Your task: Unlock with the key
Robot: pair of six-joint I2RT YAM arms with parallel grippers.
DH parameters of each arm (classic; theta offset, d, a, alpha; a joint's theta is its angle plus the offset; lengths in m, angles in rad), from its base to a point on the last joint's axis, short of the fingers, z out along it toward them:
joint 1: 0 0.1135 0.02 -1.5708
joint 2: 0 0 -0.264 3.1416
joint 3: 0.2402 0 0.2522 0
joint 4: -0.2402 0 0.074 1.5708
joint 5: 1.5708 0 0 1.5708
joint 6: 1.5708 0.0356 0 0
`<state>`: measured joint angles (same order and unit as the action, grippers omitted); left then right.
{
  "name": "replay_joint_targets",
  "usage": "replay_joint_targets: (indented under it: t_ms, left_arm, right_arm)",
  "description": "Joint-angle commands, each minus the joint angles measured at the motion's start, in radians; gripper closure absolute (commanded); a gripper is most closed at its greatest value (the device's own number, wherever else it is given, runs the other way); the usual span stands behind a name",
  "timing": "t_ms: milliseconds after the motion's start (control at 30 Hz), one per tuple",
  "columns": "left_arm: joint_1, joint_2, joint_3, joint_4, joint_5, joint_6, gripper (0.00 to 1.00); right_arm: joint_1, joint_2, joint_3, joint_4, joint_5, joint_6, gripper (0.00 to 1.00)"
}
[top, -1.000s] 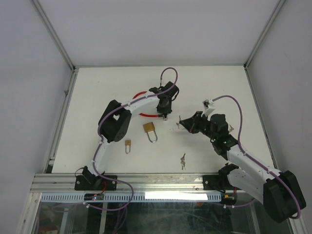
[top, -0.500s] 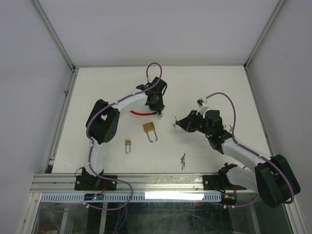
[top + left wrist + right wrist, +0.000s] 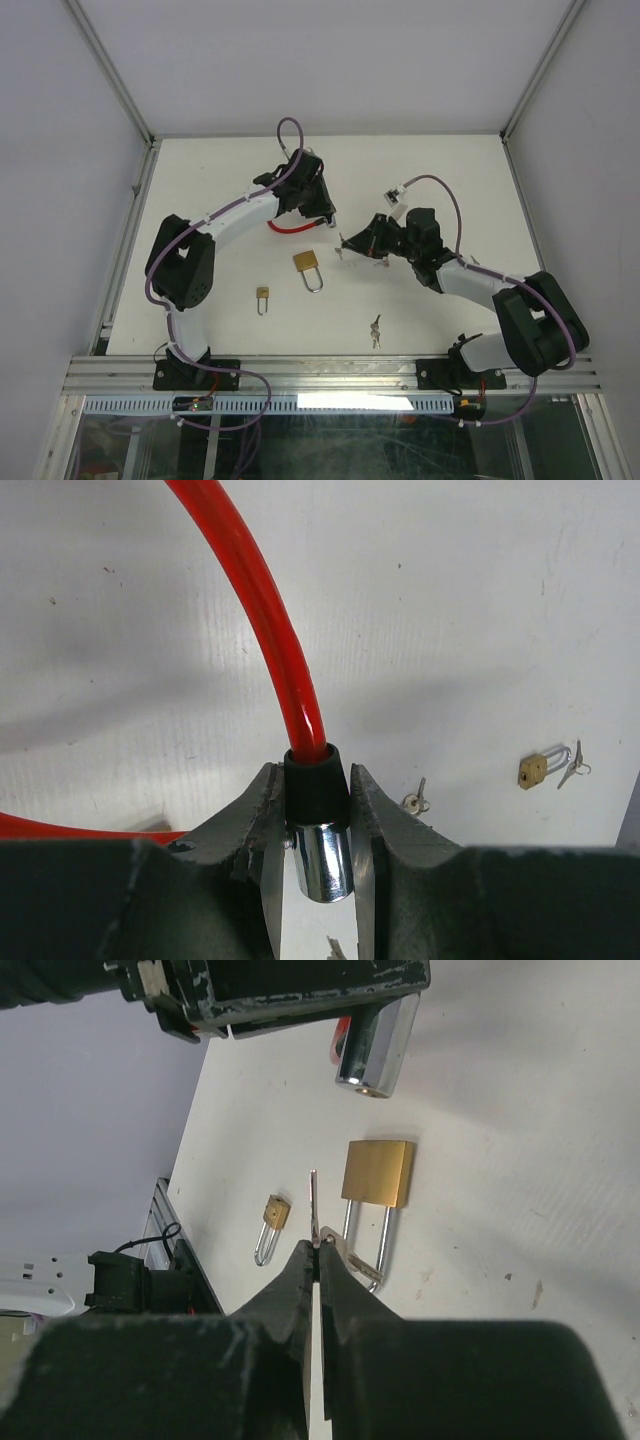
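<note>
Left gripper [image 3: 315,815]: jaws part-closed on the black collar of the red cable lock [image 3: 290,670], held beyond the large brass padlock [image 3: 305,261]; its loop is cut off at the frame edge. Right gripper [image 3: 318,1252]: jaws fully closed, pinching a thin silver key [image 3: 312,1200] just right of the padlock. The key's bow is hidden and its blade points up, crosswise to the fingers.

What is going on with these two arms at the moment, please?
The left gripper is clamped on the end of a red cable lock, holding it above the table. The right gripper pinches a key, held short of that end and not yet inserted. A large padlock, a small padlock and spare keys lie on the table.
</note>
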<state>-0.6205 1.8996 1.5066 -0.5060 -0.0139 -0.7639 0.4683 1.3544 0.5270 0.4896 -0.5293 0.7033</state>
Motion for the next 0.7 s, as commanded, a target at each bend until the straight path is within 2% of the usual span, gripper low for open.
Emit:
replay_joint_targets:
  t_ms: [0,667]
  left_arm:
    - [0.009,-0.095,-0.024,0.103,0.060,-0.032,1.00]
    - [0.015,-0.129,-0.069,0.144,0.098,-0.048,1.00]
  right_arm:
    - [0.003,0.045,0.074,0.100,-0.055,0.048,1.00]
    - [0.002,0.252,0.117,0.237,-0.076,0.166,1.00]
